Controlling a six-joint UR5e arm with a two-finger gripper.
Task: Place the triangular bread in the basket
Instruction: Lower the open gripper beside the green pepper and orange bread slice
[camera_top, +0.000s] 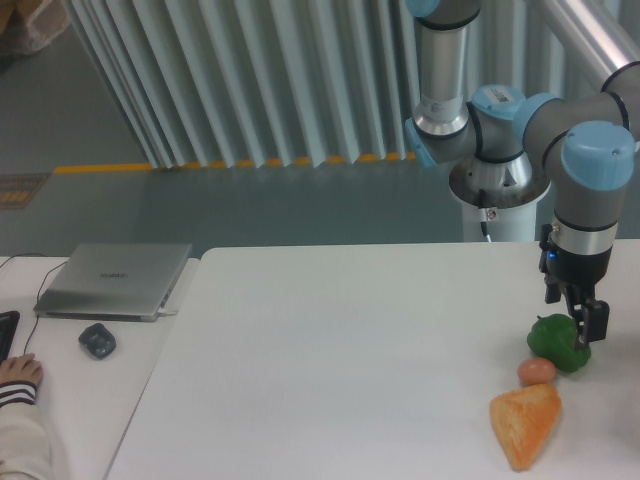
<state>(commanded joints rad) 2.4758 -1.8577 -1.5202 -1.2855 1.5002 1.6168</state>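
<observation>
Gripper (580, 325) raised at right edge of surface (350, 350), in front of green pepper (558, 343); jaws' gap not readable, nothing visibly held. Triangular bread (527, 422) flat, nearer camera, just beside small ball (536, 371). Basket not in view. Advisable: shift toward camera, clear pepper and ball, grip wedge across narrower sides.

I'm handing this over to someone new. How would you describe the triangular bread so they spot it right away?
Look at the white table, near its front right corner, below the gripper. Three items cluster there: a green bell pepper, a small pinkish-brown ball and, nearest the camera, the triangular bread. It is the only orange-tan wedge, rough-surfaced and bigger than the ball.
</observation>
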